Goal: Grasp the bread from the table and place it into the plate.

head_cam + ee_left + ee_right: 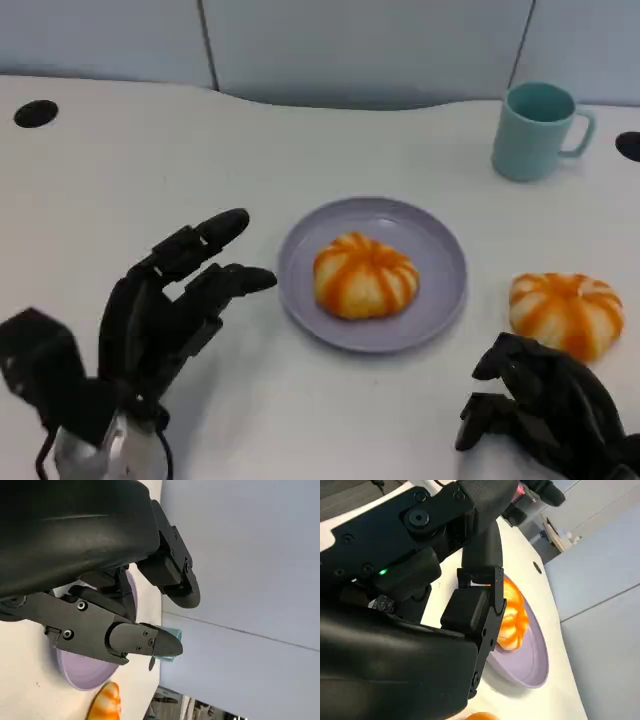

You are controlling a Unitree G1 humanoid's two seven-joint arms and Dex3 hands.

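Bread (365,275) lies in the middle of the lilac plate (440,250), and a second bread (566,312) sits on the white surface (120,170) just beside the plate's rim, on my right. That second piece is not yet in hand. My right robot hand (540,405) hovers near it, on the side closest to me, fingers curled inward and holding nothing. To do this well, I should spread those fingers first, come down over the crown of the loaf, close gently round its sides so the soft crust is not crushed, and lift clear of the rim before crossing. My left robot hand (175,300) stands raised left of the plate, fingers spread, empty. A teal mug (535,130) stands well apart, behind.
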